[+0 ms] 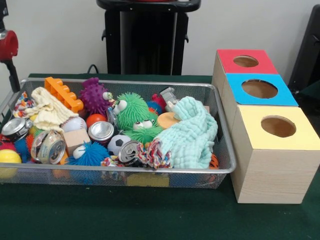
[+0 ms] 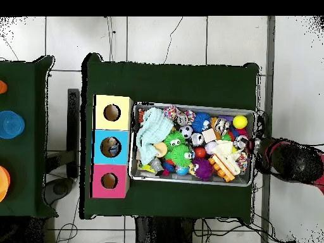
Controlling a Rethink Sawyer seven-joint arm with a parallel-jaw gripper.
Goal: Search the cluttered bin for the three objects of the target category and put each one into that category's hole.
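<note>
A: Where's the hand (image 1: 7, 45)?

B: Far left, outside the bin (image 1: 227, 167); I can't tell how it's set.

A: And targets?

B: Possibly cans (image 1: 101, 132), lying among the clutter left of the mint cloth (image 1: 192, 135). They look light, thin-walled, slippery: take one across its middle. The holed boxes (image 1: 277, 150) stand right, on the tabletop (image 1: 150, 215).

You have a dark green cloth-covered table (image 1: 150, 215), and beside it a second green table (image 2: 25, 126) carrying a round blue lid (image 2: 11, 124).
</note>
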